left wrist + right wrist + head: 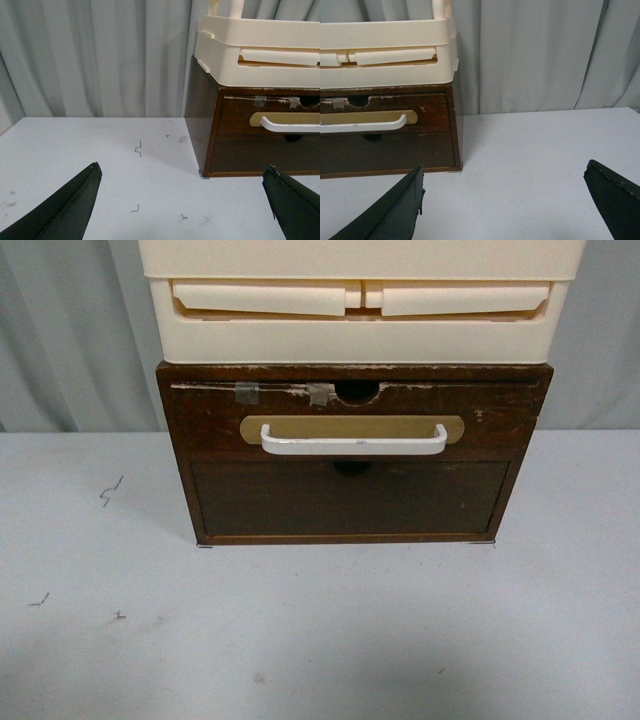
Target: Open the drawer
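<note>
Drawer: here it is, the drawer point(205, 425), wide and shallow, dark-brown wood. It is the upper front of the wooden cabinet point(200, 115), right under the cream stack, and sits shut in its frame.
Handle: a white bar handle point(353, 445) with rounded corners, scuffed paint, on a flat tan oval plate point(300, 426).
Top edge: chipped and flaking pale, with a semicircular notch point(357, 390) cut at the centre and two greyish tape bits point(246, 392) to its left.
Below it: a plain dark-brown panel point(350, 498), recessed, smooth.
On top: cream plastic drawers point(360, 300), glossy, with long flat pull flaps.
Table: matte white table point(300, 640), lightly smudged, with a few small dark squiggle marks point(110, 490).
Backdrop: pale grey curtain point(100, 55) in soft vertical folds.
Left gripper: left gripper point(182, 169), two dark wedge-shaped fingers point(75, 205) spread wide, holding nothing, above the table, well short of the cabinet's left corner.
Right gripper: right gripper point(505, 167), same dark tapered fingers point(395, 210), spread wide and empty, near the cabinet's right corner, not touching it.
</note>
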